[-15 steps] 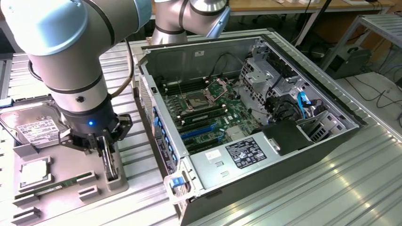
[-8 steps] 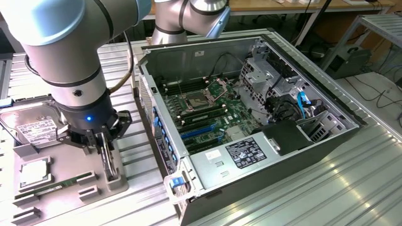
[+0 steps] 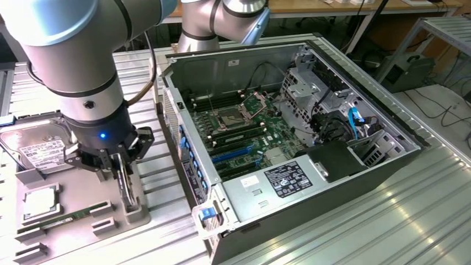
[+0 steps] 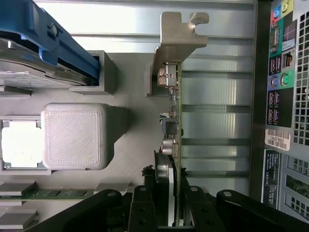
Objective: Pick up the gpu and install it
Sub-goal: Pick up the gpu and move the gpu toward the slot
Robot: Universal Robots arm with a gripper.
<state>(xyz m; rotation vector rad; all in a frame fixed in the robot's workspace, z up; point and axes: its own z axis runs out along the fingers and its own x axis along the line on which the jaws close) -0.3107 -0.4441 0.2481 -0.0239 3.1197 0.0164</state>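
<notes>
1. Clearly, in the exterior view, the arm (image 3: 74, 61) reaches down over a grey tray (image 3: 81, 193) on the tabletop (image 3: 368, 221), at about nine o'clock from the open case (image 3: 220, 72).
2. Its gripper (image 3: 121, 172) sits over the tray's edge nearest the case, closed on the gpu (image 3: 130, 194).
3. The gpu stands on edge, and its lower end is in a holder on the tray.
4. Also on the tray are a hard drive (image 3: 37, 149) at ten o'clock from the gripper, a CPU (image 3: 41, 201) at eight o'clock and a memory stick (image 3: 66, 218) at seven o'clock.
5. The case lies on its side with its motherboard (image 3: 250, 132) exposed.
6. In the wrist view, the gpu (image 4: 176, 111) shows edge-on, running straight out from the gripper (image 4: 169, 215).
7. The black fingers (image 4: 145, 203) flank it, one on each face, clamped on the end nearest the camera.
8. The pale bracket (image 4: 176, 38) is at the gpu's far end.
9. On one side of the gpu are the tray (image 4: 130, 145), a grey block (image 4: 75, 135), the CPU (image 4: 19, 145) and the memory stick (image 4: 48, 193).
10. On the other side of the gpu stands the case's port panel (image 4: 280, 72).
</notes>
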